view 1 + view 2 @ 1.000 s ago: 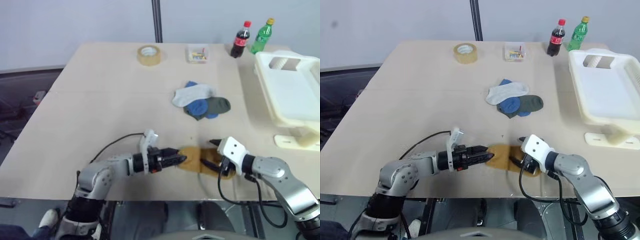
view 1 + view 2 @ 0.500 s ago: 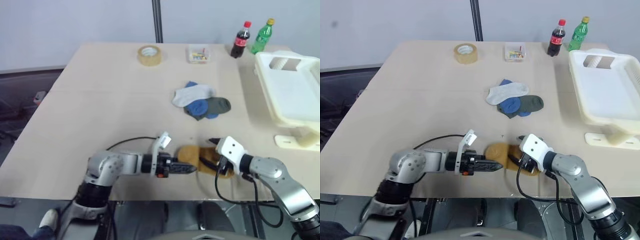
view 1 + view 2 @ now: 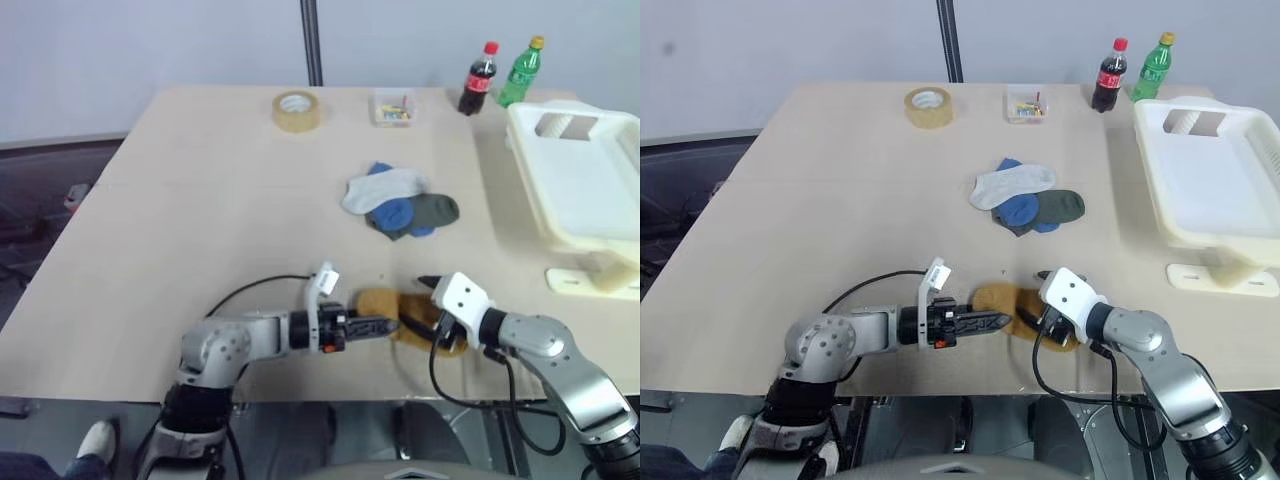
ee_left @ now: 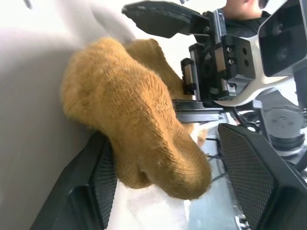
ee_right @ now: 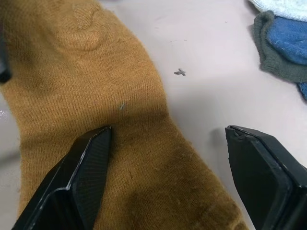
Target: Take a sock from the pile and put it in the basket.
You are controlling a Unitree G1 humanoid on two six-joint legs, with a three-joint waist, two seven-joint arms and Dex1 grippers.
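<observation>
Sock (image 4: 144,143) between spread left gripper (image 4: 168,191) fingers; pile (image 3: 400,203) apart.

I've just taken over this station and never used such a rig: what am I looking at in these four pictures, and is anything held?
Two head pictures look down over a two-armed robot; two wrist pictures look along each gripper's fingers. On the table a mustard sock lies between the left gripper and right gripper, both open around it, not clamped. Farther off: the sock pile, the cream basket, tape roll, a clear box and two bottles.
</observation>
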